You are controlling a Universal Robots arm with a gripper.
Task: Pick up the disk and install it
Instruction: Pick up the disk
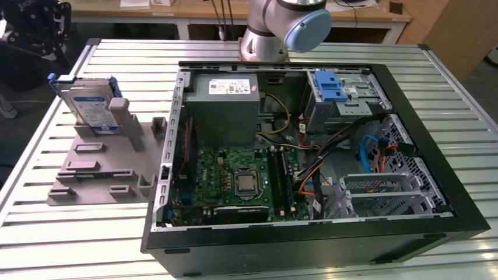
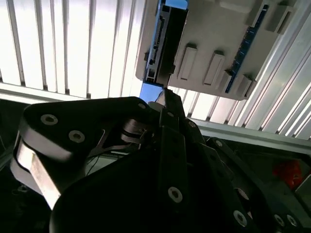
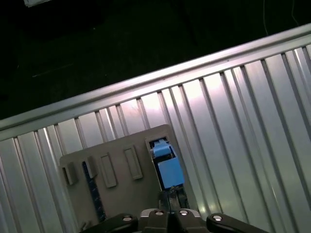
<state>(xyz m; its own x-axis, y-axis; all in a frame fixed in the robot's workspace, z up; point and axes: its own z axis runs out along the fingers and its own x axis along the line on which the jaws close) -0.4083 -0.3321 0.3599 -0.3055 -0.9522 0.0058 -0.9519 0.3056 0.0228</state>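
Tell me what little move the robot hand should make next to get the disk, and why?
Probably open the gripper, as it is shut on nothing. The disk stands on edge in the grey holder, and in the second wrist view the gripper lines up with its blue end, seemingly apart from it.

Ribbed aluminium bench (image 1: 78, 233). Directly on it: grey slotted holder plate (image 1: 101, 175) toward the exterior view's left, and an open black computer case (image 1: 311, 248) just beside it toward the exterior view's right, lying on its side.
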